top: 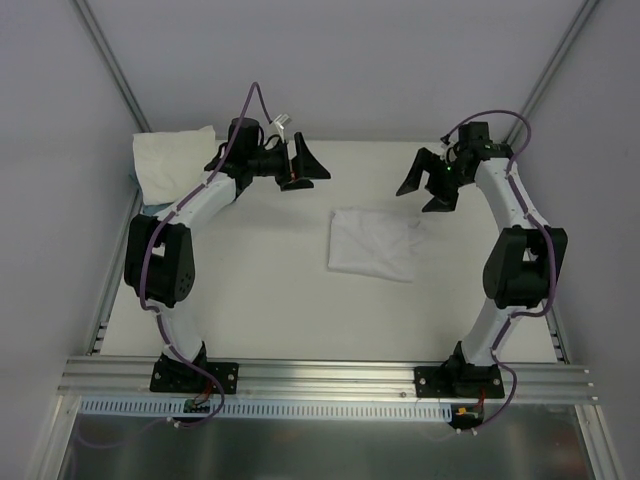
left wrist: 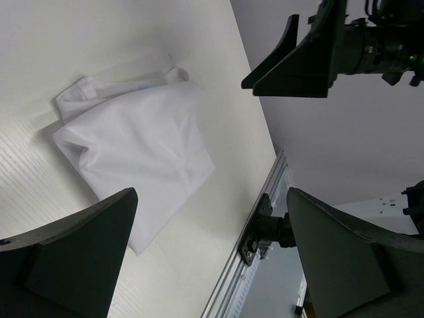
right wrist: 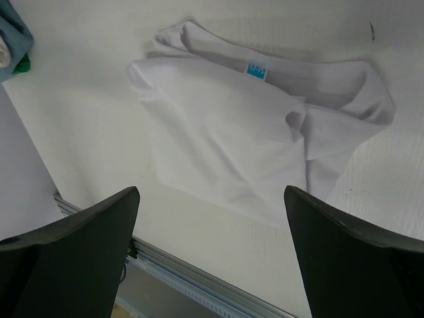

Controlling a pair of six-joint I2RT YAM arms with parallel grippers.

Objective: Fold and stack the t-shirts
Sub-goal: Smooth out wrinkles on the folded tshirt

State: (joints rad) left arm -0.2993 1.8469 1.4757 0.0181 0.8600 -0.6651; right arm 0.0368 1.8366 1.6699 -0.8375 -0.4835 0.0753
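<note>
A white t-shirt [top: 372,243] lies folded into a rough square, slightly rumpled, on the table's middle right. It also shows in the left wrist view [left wrist: 132,152] and in the right wrist view [right wrist: 245,139], where a small blue label sits at its collar. Another white t-shirt [top: 175,160] lies at the back left corner. My left gripper [top: 300,168] hovers open behind and left of the middle shirt, with nothing between its fingers [left wrist: 212,199]. My right gripper [top: 428,187] hangs open above the shirt's back right corner, also holding nothing [right wrist: 212,192].
A teal-blue item [right wrist: 14,36] lies at the back left beside the corner shirt. An aluminium rail [top: 330,378] runs along the table's near edge, carrying both arm bases. Grey walls enclose the left, right and back.
</note>
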